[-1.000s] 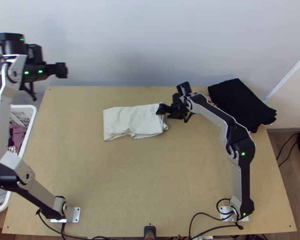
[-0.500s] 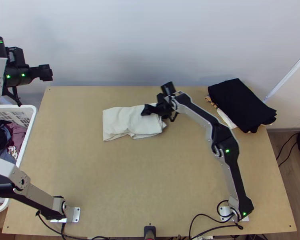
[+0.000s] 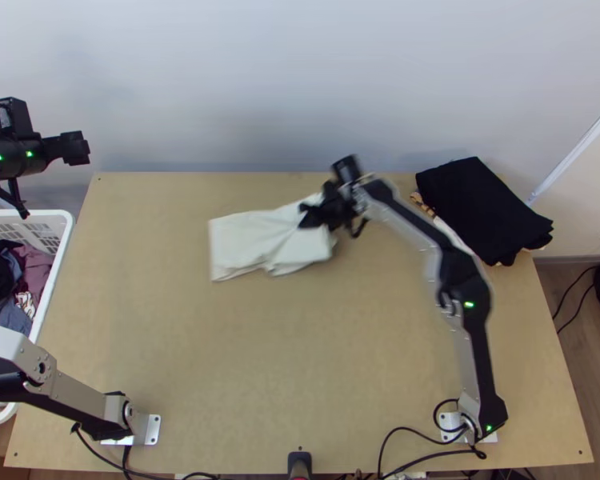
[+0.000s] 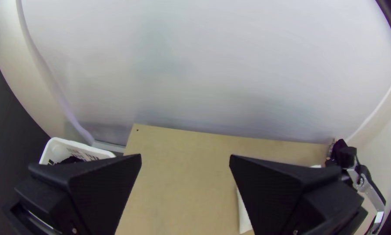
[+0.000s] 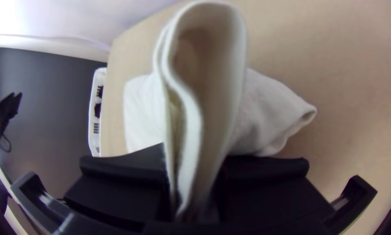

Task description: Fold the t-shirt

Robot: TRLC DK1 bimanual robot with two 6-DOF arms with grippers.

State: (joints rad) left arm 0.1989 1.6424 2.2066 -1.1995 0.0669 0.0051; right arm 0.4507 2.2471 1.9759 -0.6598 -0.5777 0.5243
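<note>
My right gripper (image 5: 194, 182) is pinched nearly closed on layers at one end of the white t-shirt (image 3: 248, 244), which lies folded towards the far middle of the table (image 3: 300, 360). Pulling too fast could let a loose layer slip and open the fold; dragging sideways could skew the flat end. My left gripper (image 4: 185, 161) is spread wide, holding nothing.
</note>
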